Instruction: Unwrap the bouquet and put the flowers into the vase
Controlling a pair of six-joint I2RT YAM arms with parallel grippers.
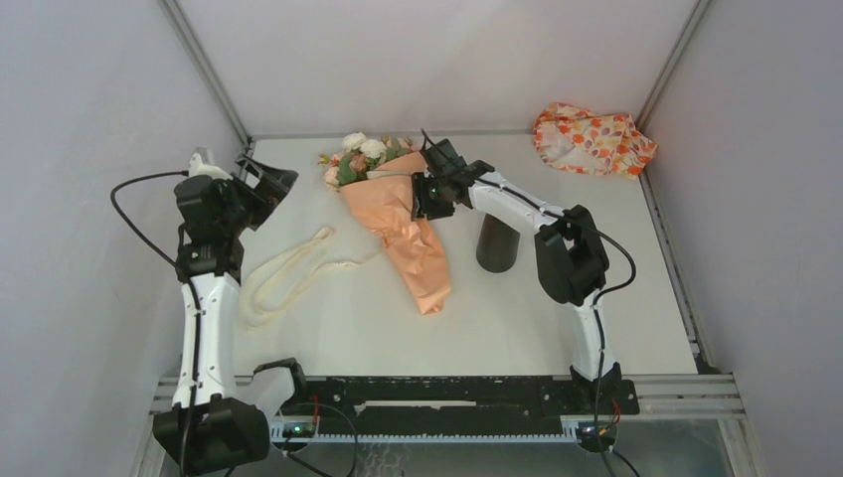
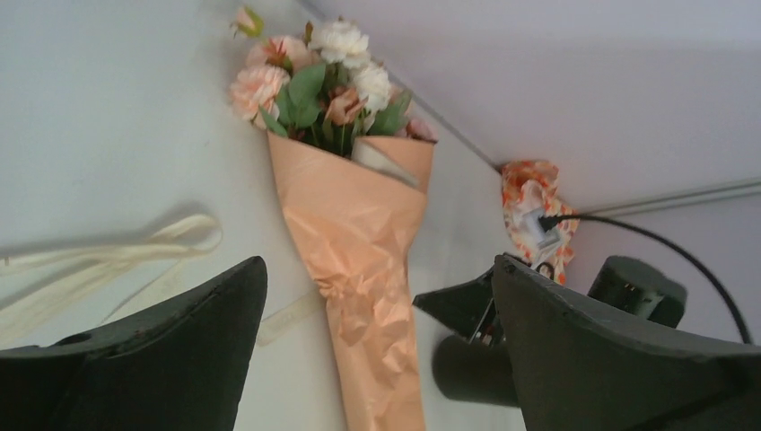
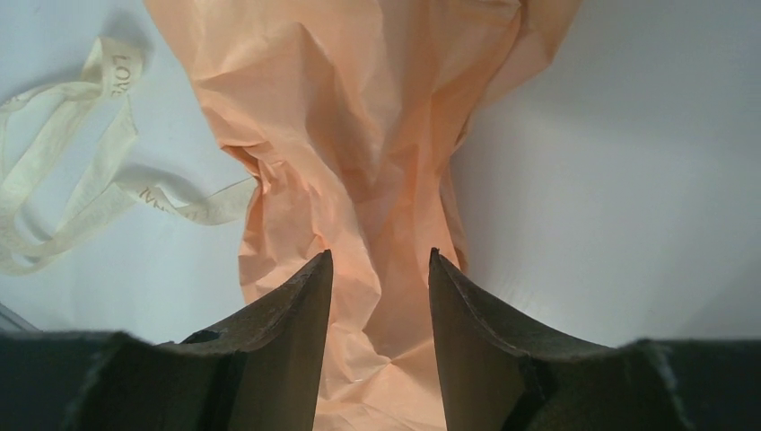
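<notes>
Holding my two claws either side of the one bouquet (image 1: pixel 403 234), I keep the left claw (image 1: pixel 266 184) well off to its left, jaws spread wide with nothing between them. My right claw (image 3: pixel 380 254) sits at the right of the bouquet's wide end, jaws partly apart, peach paper showing through the gap. The flowers (image 1: pixel 363 157) lie wrapped in the cone. One dark vase (image 1: pixel 495 243) stands upright just right of the bouquet. One loose cream ribbon (image 1: pixel 288 278) lies to its left, and one floral cloth (image 1: pixel 593 139) sits well beyond on the right.
</notes>
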